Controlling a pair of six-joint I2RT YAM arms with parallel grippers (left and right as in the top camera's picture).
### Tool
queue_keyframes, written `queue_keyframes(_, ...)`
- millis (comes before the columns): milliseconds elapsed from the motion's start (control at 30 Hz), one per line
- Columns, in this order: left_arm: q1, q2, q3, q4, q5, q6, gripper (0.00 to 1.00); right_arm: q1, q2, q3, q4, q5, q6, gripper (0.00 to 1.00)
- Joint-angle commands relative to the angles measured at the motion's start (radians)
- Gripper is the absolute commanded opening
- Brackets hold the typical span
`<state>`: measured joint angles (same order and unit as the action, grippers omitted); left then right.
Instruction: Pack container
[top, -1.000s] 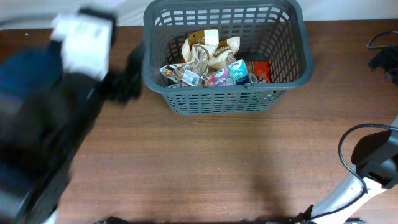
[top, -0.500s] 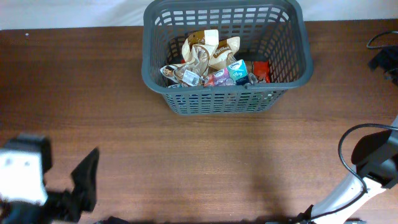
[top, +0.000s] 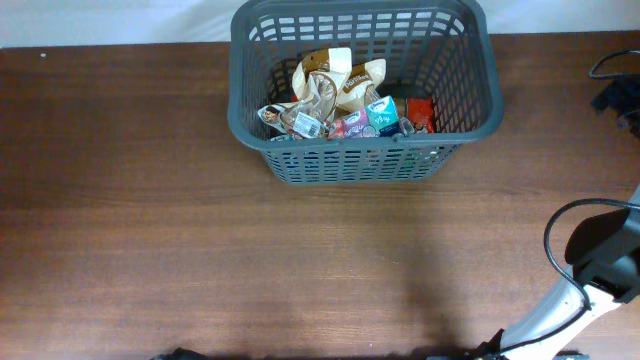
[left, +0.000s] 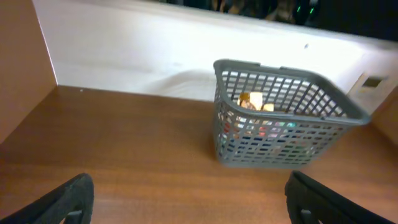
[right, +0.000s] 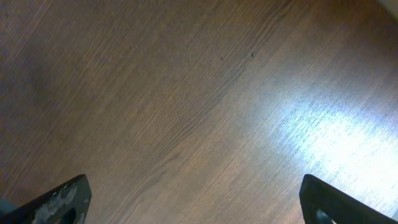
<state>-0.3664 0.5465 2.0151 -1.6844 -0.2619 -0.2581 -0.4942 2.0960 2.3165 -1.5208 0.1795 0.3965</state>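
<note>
The container, a dark grey slotted basket (top: 470, 125), stands at the far middle of the table. It holds several snack packages (top: 340, 105). It also shows in the left wrist view (left: 224, 134), far ahead and to the right of my left gripper (left: 189, 205). The left gripper is open and empty, high over bare wood. My right gripper (right: 193, 202) is open and empty over bare wood. Only the right gripper's fingers show in the overhead view.
The right arm's base and a black cable (top: 590, 265) sit at the table's right edge. A white wall (left: 143, 59) runs behind the table. Black cables (top: 615, 85) lie at the far right.
The left arm has swept from beside the basket down the left side of the table and out of the overhead view. The basket and right arm have not moved.
</note>
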Motion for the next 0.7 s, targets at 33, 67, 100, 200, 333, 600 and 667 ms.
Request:
queue_keyframes(33, 0.003, -0.093, -0.082, -0.003, 0.031, -0.042, 1.0, -0.004, -0.012, -0.007, 0.0, 0.016, 0.013, 0.99)
queue_keyframes(67, 0.003, -0.103, -0.099, -0.003, 0.049, -0.045, 0.99, -0.004, -0.012, -0.007, 0.0, 0.016, 0.013, 0.99)
queue_keyframes(100, 0.003, -0.11, -0.116, -0.003, 0.074, -0.045, 1.0, -0.004, -0.012, -0.007, 0.0, 0.016, 0.013, 0.99)
queue_keyframes(200, 0.003, -0.113, -0.168, -0.003, 0.157, -0.045, 1.0, -0.004, -0.012, -0.007, 0.0, 0.016, 0.013, 0.99)
queue_keyframes(333, 0.003, -0.113, -0.279, -0.003, 0.229, -0.062, 0.99, -0.004, -0.012, -0.007, 0.0, 0.016, 0.013, 0.99)
queue_keyframes(600, 0.003, -0.113, -0.459, 0.085, 0.2, -0.157, 1.0, -0.004, -0.012, -0.007, 0.0, 0.016, 0.013, 0.99)
queue_keyframes(667, 0.003, -0.113, -0.505, 0.159, 0.182, -0.156, 0.99, -0.004, -0.012, -0.007, 0.0, 0.016, 0.013, 0.99)
